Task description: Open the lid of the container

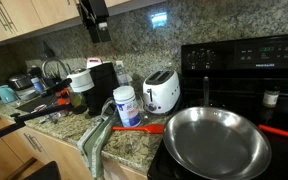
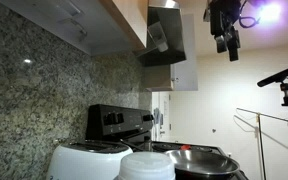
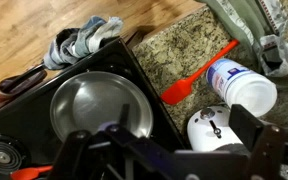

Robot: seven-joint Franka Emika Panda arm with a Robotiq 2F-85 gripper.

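Now the container (image 1: 127, 106) stands straight up on the table (image 1: 134, 148), just beside the toaster (image 1: 162, 92) and near the red spatula (image 1: 144, 128). Its long side goes up and down and its white lid (image 1: 125, 91) is on top. High above it the hand (image 1: 94, 18) hangs in the air holding nothing, and in the wrist view its fingers (image 3: 252, 140) look spread open, though they are dark and hard to see. Only the wrist view looks down on the container from above, with the pan (image 3: 96, 105) off to one side.
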